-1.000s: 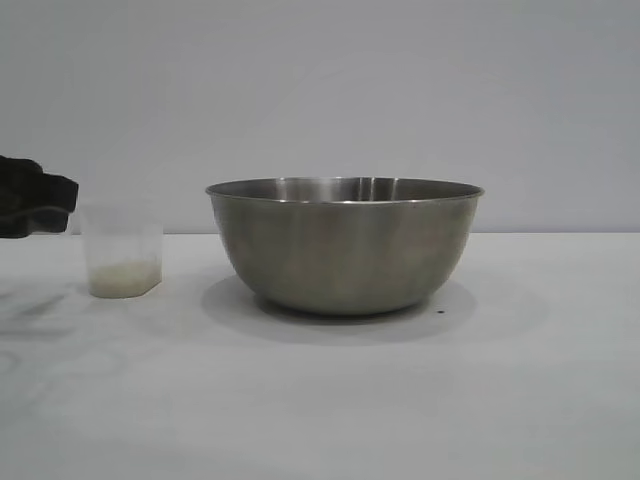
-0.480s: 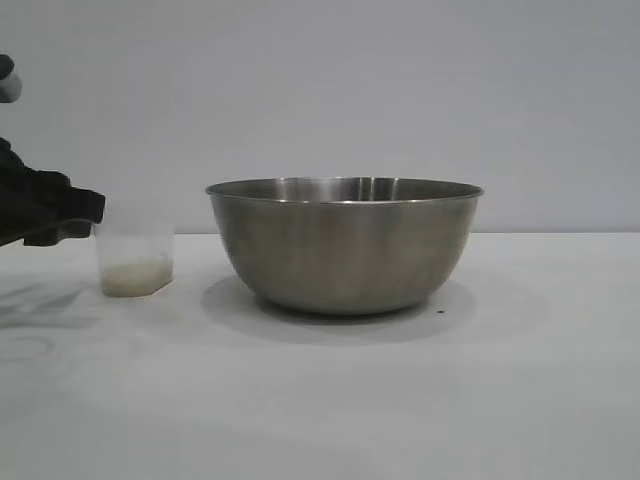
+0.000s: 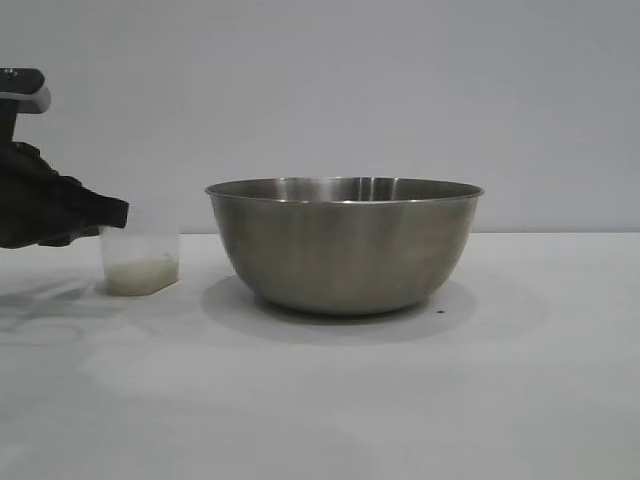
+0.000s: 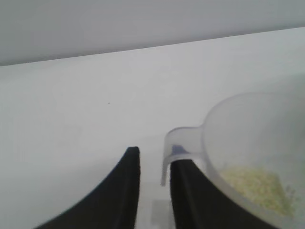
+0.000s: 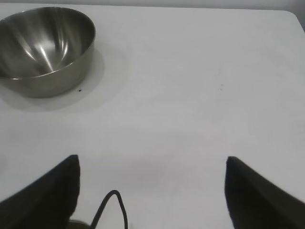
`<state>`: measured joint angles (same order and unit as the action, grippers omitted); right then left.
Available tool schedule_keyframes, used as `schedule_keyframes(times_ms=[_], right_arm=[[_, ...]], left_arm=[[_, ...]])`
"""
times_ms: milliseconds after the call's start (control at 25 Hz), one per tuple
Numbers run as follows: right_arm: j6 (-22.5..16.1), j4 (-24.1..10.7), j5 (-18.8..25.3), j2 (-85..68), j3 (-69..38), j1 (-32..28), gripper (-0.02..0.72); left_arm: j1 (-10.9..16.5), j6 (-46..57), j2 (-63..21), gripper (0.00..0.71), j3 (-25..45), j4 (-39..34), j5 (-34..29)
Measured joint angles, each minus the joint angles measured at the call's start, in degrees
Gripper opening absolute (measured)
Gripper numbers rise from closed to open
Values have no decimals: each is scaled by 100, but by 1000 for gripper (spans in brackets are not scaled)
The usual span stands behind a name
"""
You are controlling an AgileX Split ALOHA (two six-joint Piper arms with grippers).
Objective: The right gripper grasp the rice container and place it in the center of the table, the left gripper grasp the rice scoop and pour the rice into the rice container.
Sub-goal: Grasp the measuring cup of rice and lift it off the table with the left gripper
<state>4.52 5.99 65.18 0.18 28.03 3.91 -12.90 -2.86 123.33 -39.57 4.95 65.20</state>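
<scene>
Left wrist view: left pincer [image 4: 153, 191] clamps rice scoop [image 4: 248, 152] handle.

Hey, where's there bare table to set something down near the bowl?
Bare table lies right of the rice container, and along the whole front edge. The left is crowded: the rice scoop stands there with the left gripper on its handle.

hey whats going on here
The left pincer is shut on the loop handle of the rice scoop, which stands on the table with some rice inside. The rice container sits mid-table, nothing visible inside it. The right pincer hangs open, well clear of it. No pouring yet.
</scene>
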Motion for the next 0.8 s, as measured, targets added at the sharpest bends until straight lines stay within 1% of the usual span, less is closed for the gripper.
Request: schedule_keyframes(times_ms=[200,360,560,800], right_arm=[[0,0,0,0,0,0,532],[0,0,0,0,0,0,532],[0,0,0,0,0,0,532],[0,0,0,0,0,0,532]], left_arm=[[0,0,-77,0,0,0,-39],[0,0,-392,0,0,0,-42],[0,-31,-773,0,-25,-179,-42],[0,-224,-1115,0,-471,-613,-131]])
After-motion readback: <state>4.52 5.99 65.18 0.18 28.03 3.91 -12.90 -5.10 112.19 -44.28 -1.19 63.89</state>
